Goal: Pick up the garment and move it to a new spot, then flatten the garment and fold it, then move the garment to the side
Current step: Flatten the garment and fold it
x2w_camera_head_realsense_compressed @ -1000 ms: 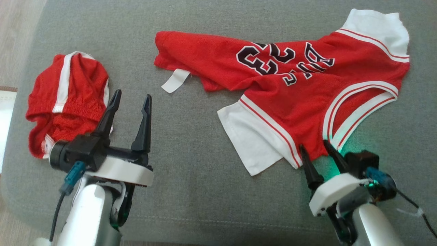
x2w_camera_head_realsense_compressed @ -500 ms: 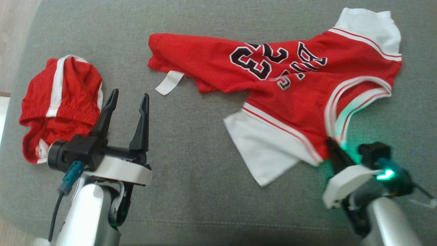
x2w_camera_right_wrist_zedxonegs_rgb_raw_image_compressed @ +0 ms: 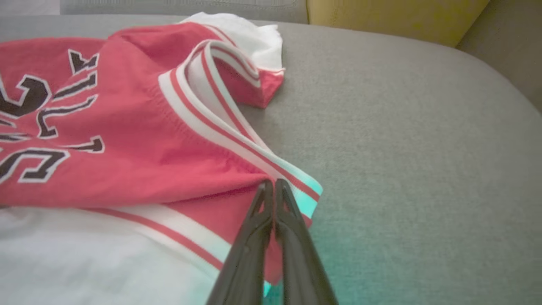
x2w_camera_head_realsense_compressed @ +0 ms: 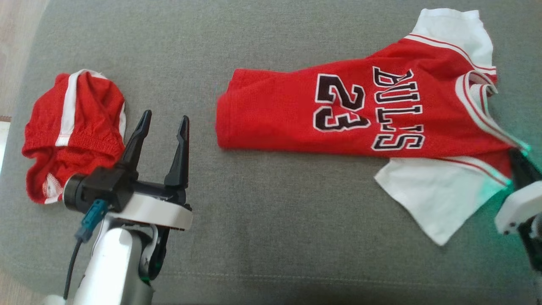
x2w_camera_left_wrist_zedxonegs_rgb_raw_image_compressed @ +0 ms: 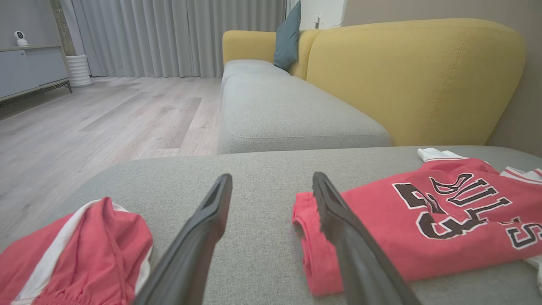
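Jersey [x2w_camera_head_realsense_compressed: 275,114] reads BULLS 23 | right claw [x2w_camera_right_wrist_zedxonegs_rgb_raw_image_compressed: 274,183] clamped on it | left claw [x2w_camera_head_realsense_compressed: 165,116] agape

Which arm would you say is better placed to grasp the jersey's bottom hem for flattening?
Left. The left gripper is open and empty, and the hem end of the jersey lies close beside it. The right gripper is shut on the shoulder trim at the opposite end.
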Controlling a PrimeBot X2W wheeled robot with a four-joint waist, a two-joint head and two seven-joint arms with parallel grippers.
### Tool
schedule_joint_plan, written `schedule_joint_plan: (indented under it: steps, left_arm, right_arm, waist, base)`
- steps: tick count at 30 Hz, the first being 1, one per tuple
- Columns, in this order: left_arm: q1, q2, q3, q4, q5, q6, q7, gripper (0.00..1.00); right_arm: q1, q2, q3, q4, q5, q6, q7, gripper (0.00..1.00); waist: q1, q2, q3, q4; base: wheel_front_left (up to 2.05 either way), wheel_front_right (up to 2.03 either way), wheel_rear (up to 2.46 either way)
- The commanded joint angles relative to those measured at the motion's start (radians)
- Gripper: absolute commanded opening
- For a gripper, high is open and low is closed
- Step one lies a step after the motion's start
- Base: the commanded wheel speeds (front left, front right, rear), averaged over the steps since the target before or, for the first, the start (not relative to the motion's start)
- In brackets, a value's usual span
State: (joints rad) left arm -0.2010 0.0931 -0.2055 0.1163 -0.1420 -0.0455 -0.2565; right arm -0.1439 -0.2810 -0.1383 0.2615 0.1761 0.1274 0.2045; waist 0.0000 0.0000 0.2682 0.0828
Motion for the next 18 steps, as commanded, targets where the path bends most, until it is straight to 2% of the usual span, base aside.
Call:
schedule_joint_plan:
  steps: [1, 3, 4, 5, 6, 7, 12, 18]
  left_arm:
    - [-0.034, 0.009, 0.037, -0.036, 0.012, -0.005, -0.005, 1.00]
    - [-0.034, 0.008, 0.037, -0.036, 0.013, -0.007, -0.005, 1.00]
    - [-0.033, 0.008, 0.037, -0.036, 0.013, -0.008, -0.005, 1.00]
    - [-0.033, 0.008, 0.037, -0.036, 0.013, -0.008, -0.005, 1.00]
    - [-0.032, 0.008, 0.039, -0.036, 0.014, -0.008, -0.005, 1.00]
    - [-0.029, 0.008, 0.040, -0.036, 0.014, -0.008, -0.005, 1.00]
    - [-0.009, 0.007, 0.046, -0.035, 0.016, -0.004, -0.005, 1.00]
    - [0.021, 0.009, 0.057, -0.039, 0.017, 0.005, -0.005, 1.00]
  right_arm:
    - [-0.039, -0.043, 0.003, -0.021, 0.012, 0.003, -0.008, 0.00]
    - [-0.046, -0.049, 0.001, -0.009, 0.026, 0.003, -0.021, 0.00]
    - [-0.048, -0.048, 0.007, -0.010, 0.035, 0.003, -0.035, 0.08]
    - [-0.048, -0.048, 0.007, -0.010, 0.035, 0.003, -0.035, 0.08]
    - [-0.047, -0.044, 0.017, -0.013, 0.041, 0.003, -0.048, 0.37]
    - [-0.044, -0.035, 0.025, -0.020, 0.047, 0.003, -0.062, 1.00]
    - [0.009, 0.040, 0.050, -0.131, 0.054, 0.003, -0.146, 1.00]
    - [0.089, 0.129, 0.088, -0.328, 0.011, 0.003, -0.219, 1.00]
  waist:
    - [0.0000, 0.0000, 0.000, 0.003]
    - [0.0000, 0.0000, -0.002, 0.006]
    - [0.0000, 0.0000, -0.004, 0.007]
    - [0.0000, 0.0000, -0.004, 0.007]
    - [0.0000, 0.0000, -0.007, 0.008]
    - [0.0000, 0.0000, -0.012, 0.008]
    - [0.0000, 0.0000, -0.041, 0.007]
    - [0.0000, 0.0000, -0.072, -0.006]
  base:
    - [0.00, 0.00, 0.00]
    - [0.00, 0.00, 0.00]
    - [0.00, 0.00, 0.00]
    - [0.00, 0.00, 0.00]
    - [0.00, 0.00, 0.00]
    - [0.00, 0.00, 0.00]
    - [0.00, 0.00, 0.00]
    - [0.00, 0.00, 0.00]
